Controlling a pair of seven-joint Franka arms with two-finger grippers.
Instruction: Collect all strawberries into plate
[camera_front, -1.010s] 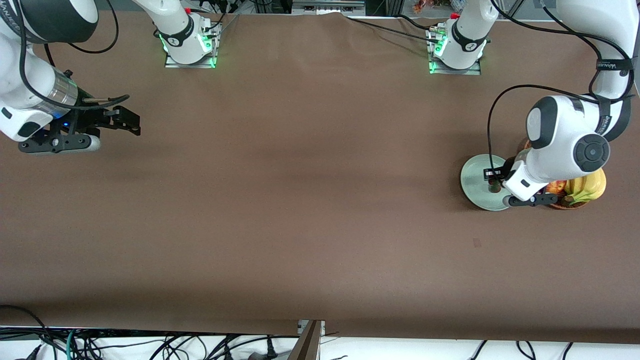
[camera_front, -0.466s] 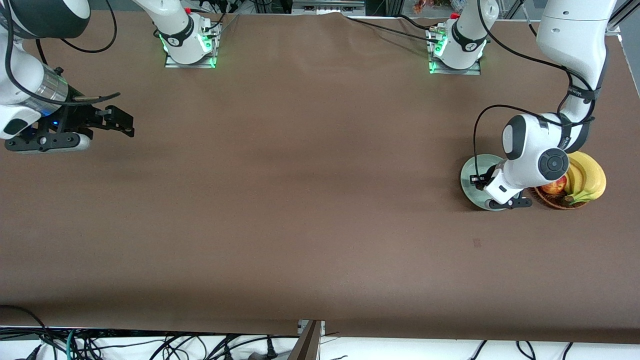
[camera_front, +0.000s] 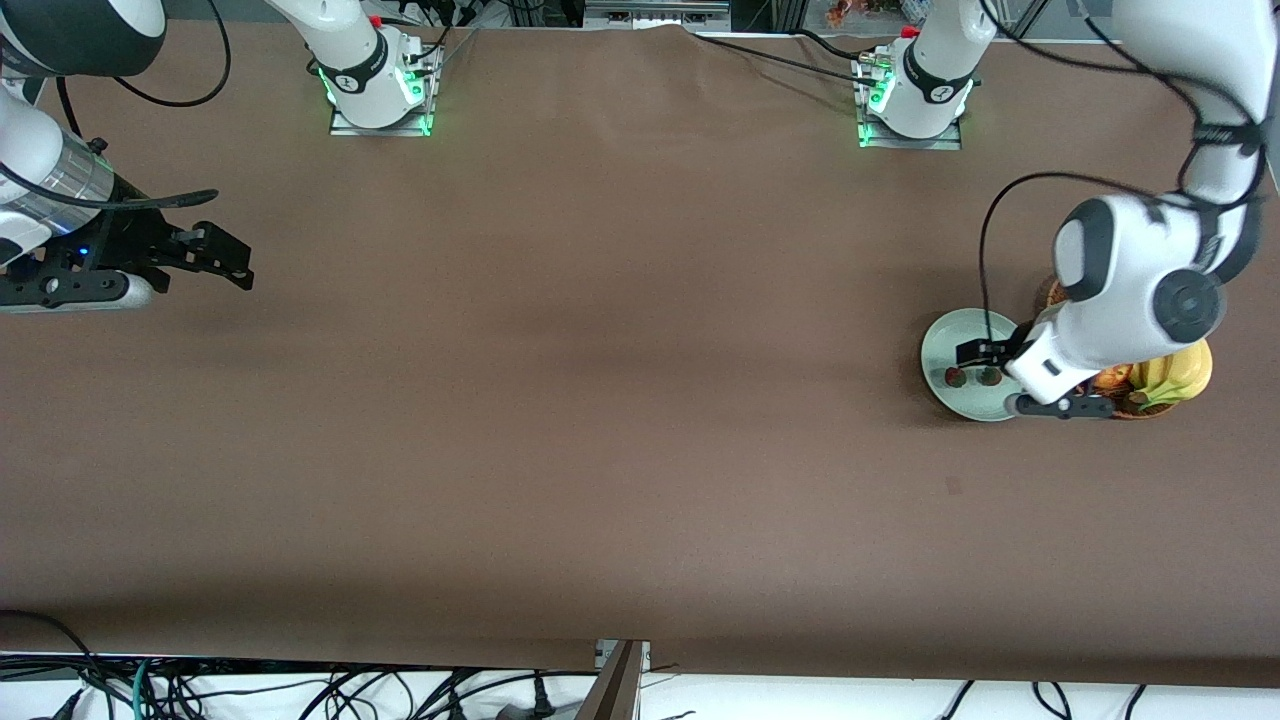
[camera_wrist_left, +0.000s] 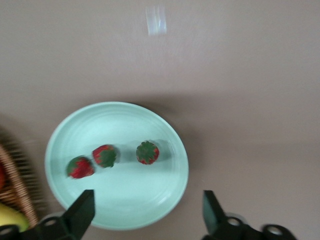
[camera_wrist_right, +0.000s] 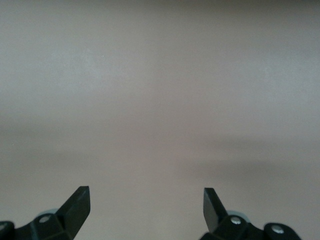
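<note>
Three strawberries, small and red with green caps, lie in a row on the pale mint-green plate. My left gripper hangs open well above the plate, nothing between its fingers. In the front view the plate sits at the left arm's end of the table, two strawberries show on it, and the left gripper is over it. My right gripper waits open over bare table at the right arm's end.
A brown wicker basket with bananas and a red apple stands right beside the plate, partly under the left arm's wrist. Its rim shows in the left wrist view. A brown cloth covers the table.
My left gripper dipped to the plate, opened and let go of a strawberry there, then rose a little. The right gripper drifted slightly toward its end of the table.
</note>
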